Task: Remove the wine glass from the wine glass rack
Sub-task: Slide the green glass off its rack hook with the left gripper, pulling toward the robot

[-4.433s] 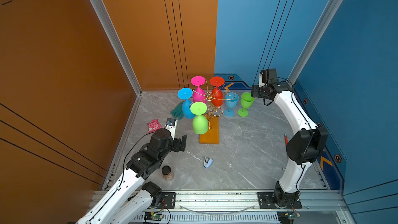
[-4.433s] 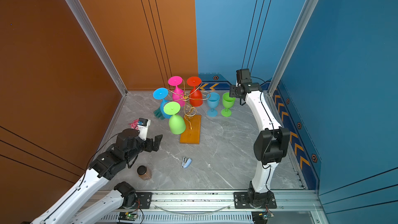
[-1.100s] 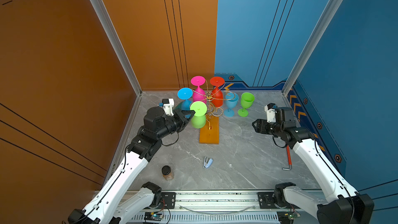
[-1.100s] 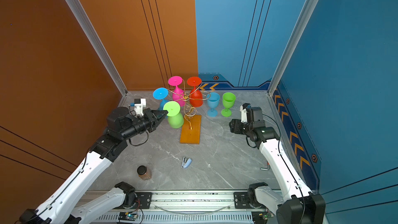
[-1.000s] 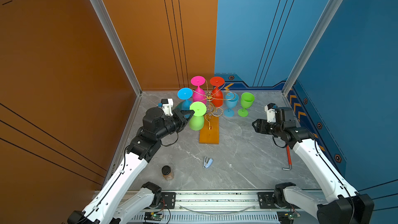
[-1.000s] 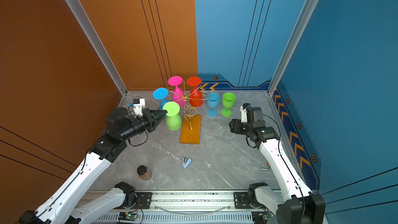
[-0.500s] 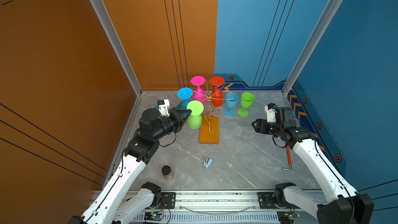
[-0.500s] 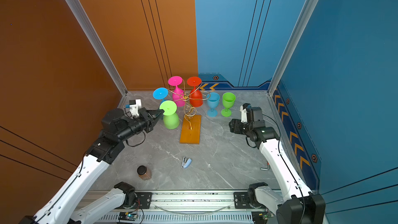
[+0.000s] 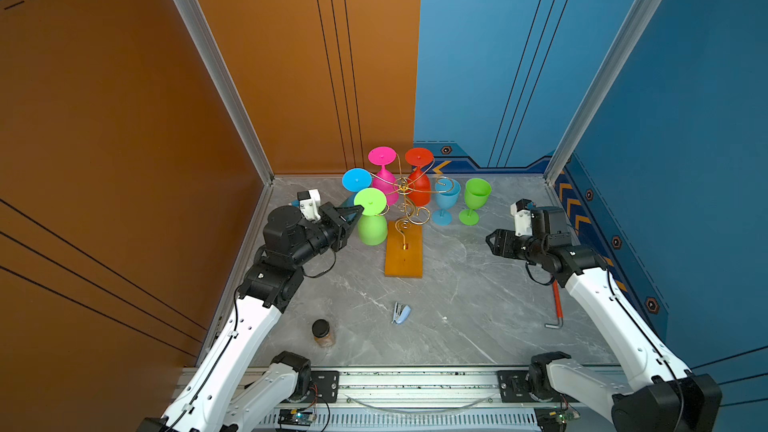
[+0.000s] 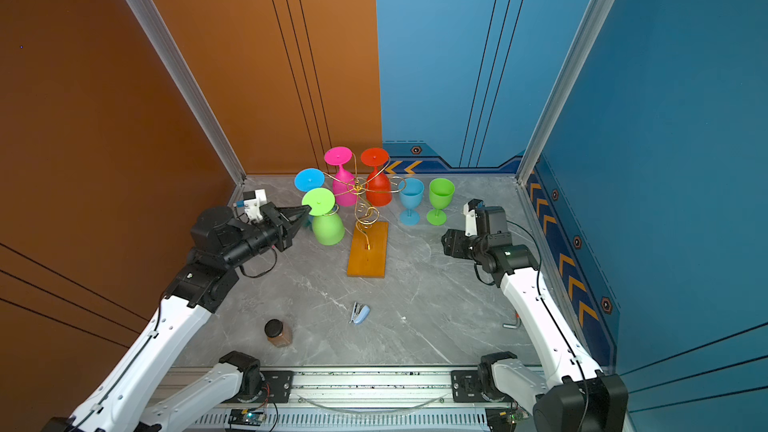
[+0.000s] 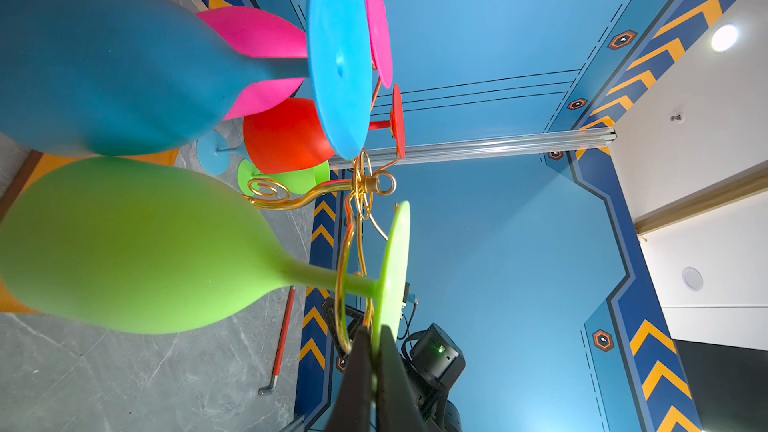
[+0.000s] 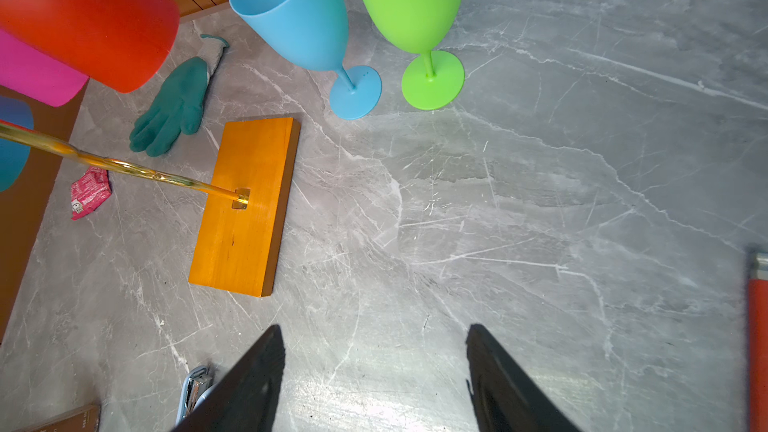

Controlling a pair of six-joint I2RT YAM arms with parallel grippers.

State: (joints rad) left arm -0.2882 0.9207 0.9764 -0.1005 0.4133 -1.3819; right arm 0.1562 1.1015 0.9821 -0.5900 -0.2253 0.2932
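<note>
left gripper (image 11: 374, 342): I am shut tight on the foot rim of the green wine glass (image 9: 371, 228). I judge the thin disc the easiest grip above the wire.
glass: it hangs bowl-down at 8 o'clock of the wine glass rack (image 9: 403, 189) hub, with its stem inside the gold curl.
right gripper (image 12: 374, 334): my jaws are wide and empty, parked at 4 o'clock, clear of the rack.
change: a second ago the glass hung nearer the hub; I have drawn it outward toward 10 o'clock.

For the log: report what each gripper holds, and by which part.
Left gripper pinches the hanging green wine glass by its foot's edge; right gripper holds nothing.
</note>
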